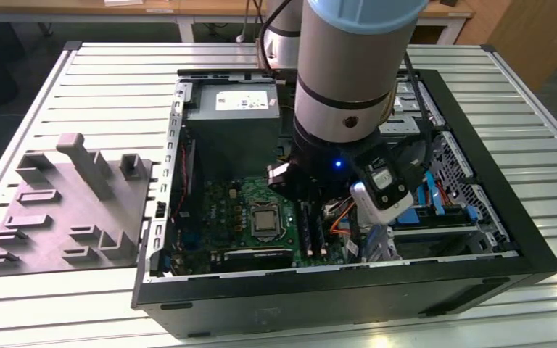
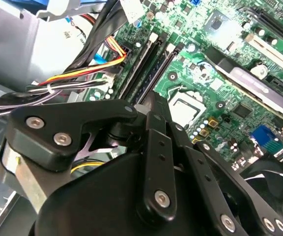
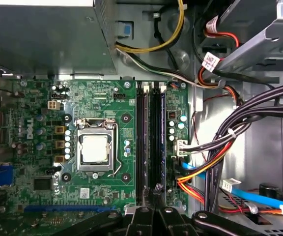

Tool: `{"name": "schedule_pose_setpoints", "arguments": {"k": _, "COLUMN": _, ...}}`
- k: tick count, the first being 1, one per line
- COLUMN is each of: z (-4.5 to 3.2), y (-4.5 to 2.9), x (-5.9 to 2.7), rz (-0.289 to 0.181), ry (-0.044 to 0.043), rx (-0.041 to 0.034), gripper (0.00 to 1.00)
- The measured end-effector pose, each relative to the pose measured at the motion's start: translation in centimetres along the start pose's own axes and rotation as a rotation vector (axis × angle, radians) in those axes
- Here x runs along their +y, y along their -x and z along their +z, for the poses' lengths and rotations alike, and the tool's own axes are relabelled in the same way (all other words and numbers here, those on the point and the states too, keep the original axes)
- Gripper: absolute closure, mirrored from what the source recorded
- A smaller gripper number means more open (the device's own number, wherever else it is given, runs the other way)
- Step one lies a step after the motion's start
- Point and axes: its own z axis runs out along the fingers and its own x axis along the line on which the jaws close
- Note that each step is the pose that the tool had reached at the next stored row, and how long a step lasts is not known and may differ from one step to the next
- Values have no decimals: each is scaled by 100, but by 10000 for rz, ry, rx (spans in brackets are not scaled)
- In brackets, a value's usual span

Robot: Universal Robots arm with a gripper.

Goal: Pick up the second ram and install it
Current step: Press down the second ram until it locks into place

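The arm [image 1: 356,80] is reached down into an open computer case [image 1: 356,290] that is laid on a slatted table [image 1: 114,80]. A grey moulded tray [image 1: 66,210] is set beside the case, on the exterior view's left. In both wrist views the gripper [image 3: 156,189] [image 2: 154,98] is held low over the green motherboard [image 3: 107,98], directly above one end of two long black slots [image 3: 149,142]. Its fingertips [image 2: 157,105] are drawn close together into a narrow point. The second ram cannot be told apart from the dark slots, so it cannot be told whether it is seated in a slot, but it is not pinched edge-on between the fingertips. A silver processor socket [image 3: 95,150] is seen just beside the slots, and bundled cables [image 3: 215,162] are strung along their other side.
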Motion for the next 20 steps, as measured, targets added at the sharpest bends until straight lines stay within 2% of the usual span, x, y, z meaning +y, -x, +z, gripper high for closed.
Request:
{"name": "schedule_pose_setpoints", "arguments": {"k": 4, "z": 1, "y": -1, "x": 49, "rz": 1, "ry": -4, "rx": 1, "gripper": 90}}
{"name": "schedule_pose_setpoints", "arguments": {"k": 13, "z": 14, "y": -9, "x": 301, "rz": 1, "ry": -3, "rx": 0, "gripper": 90}}
{"name": "schedule_pose_setpoints", "arguments": {"k": 20, "z": -26, "y": -8, "x": 331, "rz": 1, "ry": -1, "rx": -1, "gripper": 90}}
